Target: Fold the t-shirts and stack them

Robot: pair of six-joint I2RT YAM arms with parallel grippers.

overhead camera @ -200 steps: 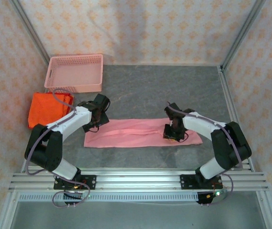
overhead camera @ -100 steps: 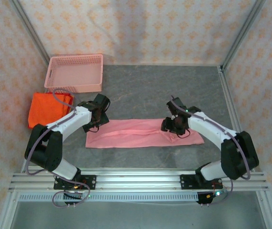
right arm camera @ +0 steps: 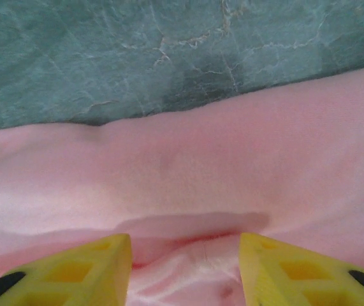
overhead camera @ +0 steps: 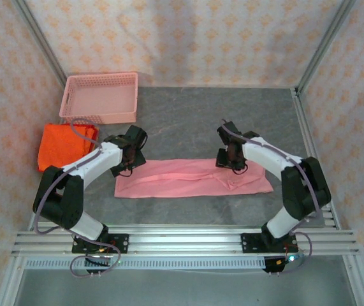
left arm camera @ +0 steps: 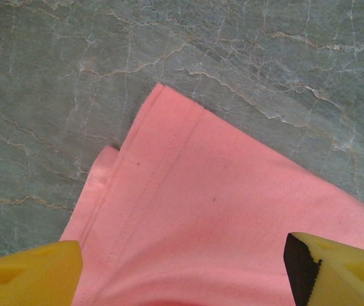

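The pink t-shirt [overhead camera: 182, 180] is lying as a long folded strip on the table [overhead camera: 201, 121], stretching from beneath the left gripper [left arm camera: 182, 274] to beneath the right gripper [right arm camera: 185, 255]; the left jaws are standing wide open, holding nothing, the shirt's corner just ahead of them; the right jaws are standing partly apart over a raised ridge of cloth, not pinching it; closing here, they are risking catching only the top layer and peeling the fold open; the left, closing behind the corner, is risking dragging the strip askew.
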